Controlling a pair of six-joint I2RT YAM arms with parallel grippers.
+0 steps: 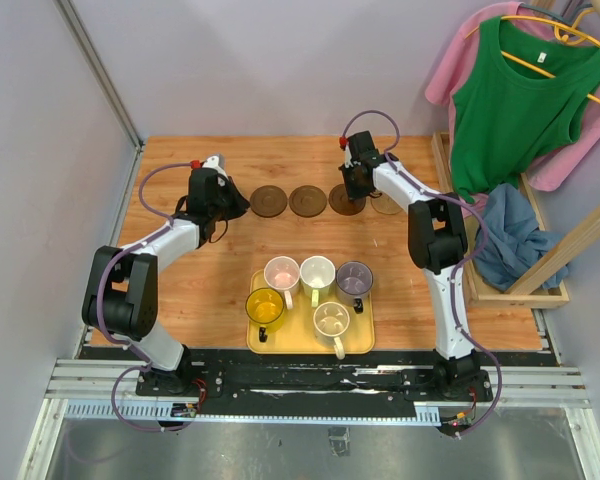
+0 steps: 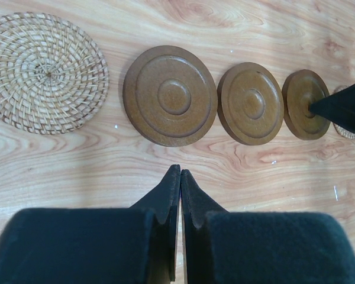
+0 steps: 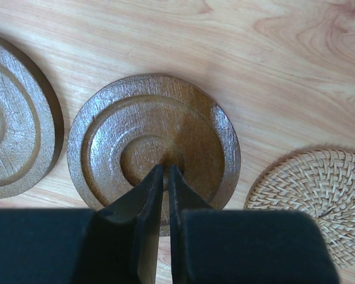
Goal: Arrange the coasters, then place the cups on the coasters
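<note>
Three dark brown coasters (image 1: pixel 269 201) (image 1: pixel 307 201) (image 1: pixel 342 204) lie in a row at the back of the table. A tan woven coaster (image 2: pixel 44 72) continues the row on the left, and another tan one (image 3: pixel 319 198) on the right. My left gripper (image 2: pixel 180 173) is shut and empty over bare wood, just to the left of the leftmost brown coaster (image 2: pixel 170 96). My right gripper (image 3: pixel 166 168) is shut, its tips on the centre of the rightmost brown coaster (image 3: pixel 154 139). Pink (image 1: pixel 281 272), pale green-white (image 1: pixel 317 272), grey-purple (image 1: pixel 354 277), yellow (image 1: pixel 265 306) and cream (image 1: pixel 332 320) cups stand on the tray.
The yellow rectangular tray (image 1: pixel 363 343) sits at the near middle between the arm bases. A wooden rack (image 1: pixel 520 292) with a blue cloth (image 1: pixel 510 235) and hanging green and pink clothes (image 1: pixel 520 100) stands off the right edge. A wall bounds the left side.
</note>
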